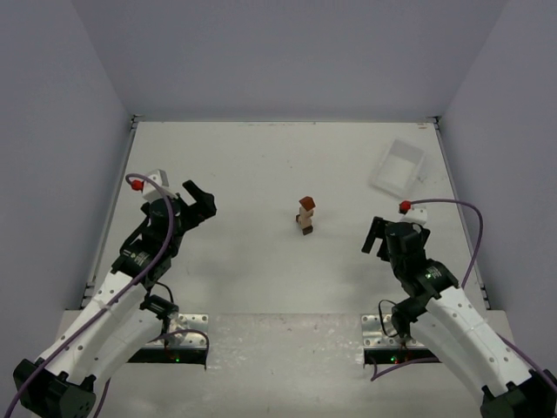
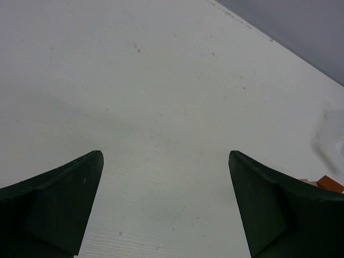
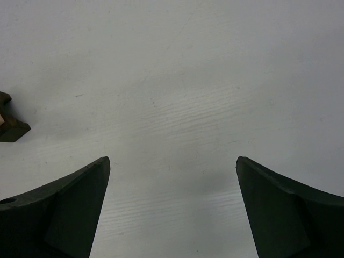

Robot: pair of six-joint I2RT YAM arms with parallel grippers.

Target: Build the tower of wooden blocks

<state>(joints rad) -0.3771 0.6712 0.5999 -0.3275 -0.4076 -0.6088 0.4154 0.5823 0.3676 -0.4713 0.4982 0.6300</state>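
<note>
The wood block tower point(image 1: 305, 215) stands near the middle of the white table point(image 1: 244, 165), a small upright stack with a reddish-brown block on top, a pale tan one under it and a darker one at the base. It stands free, with nothing touching it.

The left gripper point(image 1: 202, 200) is well off to the tower's left, its jaws spread wide and pointed roughly toward the stack. In its wrist camera the two dark fingers point(image 2: 59, 204) frame only bare tabletop (a sliver of reddish and tan wood peeks in at the far right edge, behind the right-hand finger).

The right gripper point(image 1: 374, 239) sits off to the tower's right and a little nearer the arm bases, also well apart from it. Its jaws are likewise spread, with nothing between them. Its own camera shows plain table between the fingers point(image 3: 285, 215), and part of the tower's dark base at the left edge.

A clear plastic tray point(image 1: 399, 167) lies toward the far right corner of the table, well away from the tower and the left gripper but just beyond the right one. I cannot tell whether anything is in it.
</note>
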